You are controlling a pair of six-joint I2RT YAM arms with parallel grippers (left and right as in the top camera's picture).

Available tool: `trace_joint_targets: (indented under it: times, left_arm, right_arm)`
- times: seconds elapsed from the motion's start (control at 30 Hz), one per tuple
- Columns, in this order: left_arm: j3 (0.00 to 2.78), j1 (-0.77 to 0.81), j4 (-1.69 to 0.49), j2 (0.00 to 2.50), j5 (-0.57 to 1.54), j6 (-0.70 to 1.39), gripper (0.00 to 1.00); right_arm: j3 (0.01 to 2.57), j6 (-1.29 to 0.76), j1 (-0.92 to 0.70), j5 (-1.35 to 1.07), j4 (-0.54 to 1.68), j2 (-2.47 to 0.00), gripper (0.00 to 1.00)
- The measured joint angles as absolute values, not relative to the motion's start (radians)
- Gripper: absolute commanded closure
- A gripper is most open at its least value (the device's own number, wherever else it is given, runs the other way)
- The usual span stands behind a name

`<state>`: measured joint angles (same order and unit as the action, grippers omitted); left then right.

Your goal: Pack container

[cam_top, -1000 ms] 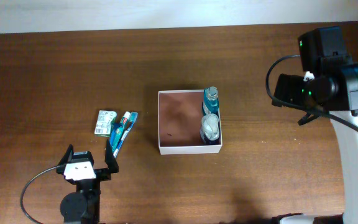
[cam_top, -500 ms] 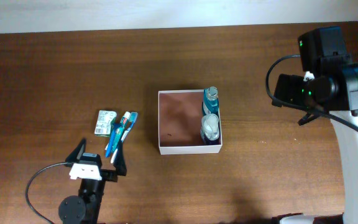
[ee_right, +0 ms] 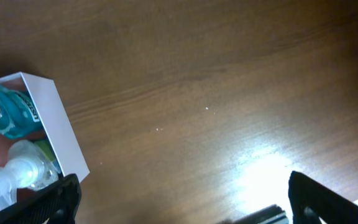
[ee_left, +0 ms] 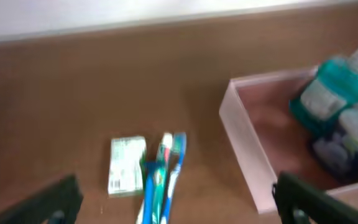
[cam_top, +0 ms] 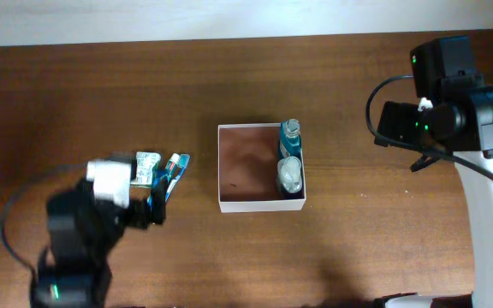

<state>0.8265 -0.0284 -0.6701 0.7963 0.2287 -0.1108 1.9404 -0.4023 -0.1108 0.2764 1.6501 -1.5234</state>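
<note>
The container (cam_top: 222,171) is a square white-walled box with a reddish-brown floor at the table's middle. A teal bottle (cam_top: 291,137) and a clear bottle (cam_top: 290,176) lie along its right wall. A blue toothbrush pack (cam_top: 168,175) and a small green-white packet (cam_top: 146,164) lie left of it. My left gripper (ee_left: 179,208) is open and empty, its fingers spread either side of the toothbrushes (ee_left: 160,177), high above them. The container (ee_left: 244,143) is at its right. My right gripper (ee_right: 182,199) is open and empty over bare wood, right of the container (ee_right: 58,124).
The left arm (cam_top: 88,218) is blurred at the lower left. The right arm (cam_top: 439,111) and its white base stand at the right edge. A pale wall runs along the table's far edge. The container's left half is bare floor.
My left arm has moved away from the front edge toward the toothbrush pack and is motion-blurred. The right arm and all objects have stayed put.
</note>
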Motion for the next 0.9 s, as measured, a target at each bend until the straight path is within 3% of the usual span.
trace_joint_targets:
  times: [0.23, 0.47, 0.53, 0.57, 0.6, 0.63, 0.8, 0.9]
  left_arm:
    - [0.931, -0.028, -0.791, 1.225, 0.228, -0.132, 0.01]
    - [0.931, -0.028, -0.804, 1.377, 0.239, -0.132, 0.01]
    - [0.931, -0.028, -0.799, 1.386, 0.248, -0.132, 0.11]
    - [0.931, -0.028, -0.795, 1.386, 0.25, -0.134, 0.22]
    - [0.931, -0.028, -0.789, 1.386, 0.252, -0.136, 0.39]
    - [0.931, -0.028, -0.782, 1.386, 0.254, -0.137, 0.48]
    - [0.931, -0.028, -0.774, 1.386, 0.255, -0.139, 0.68]
    - [0.931, -0.028, -0.774, 1.386, 0.261, -0.139, 0.68]
  right_arm:
    - [1.94, -0.402, -0.111, 0.276, 1.65, -1.525, 0.02]
    - [1.94, -0.403, -0.111, 0.276, 1.649, -1.525, 0.02]
    - [1.94, -0.402, -0.111, 0.276, 1.65, -1.525, 0.02]
    - [1.94, -0.403, -0.111, 0.276, 1.649, -1.525, 0.01]
    - [1.94, -0.402, -0.111, 0.276, 1.65, -1.525, 0.02]
    - [1.94, -0.402, -0.111, 0.277, 1.65, -1.525, 0.02]
    - [1.94, -0.399, -0.111, 0.277, 1.649, -1.525, 0.02]
    - [1.94, -0.4, -0.111, 0.277, 1.65, -1.525, 0.02]
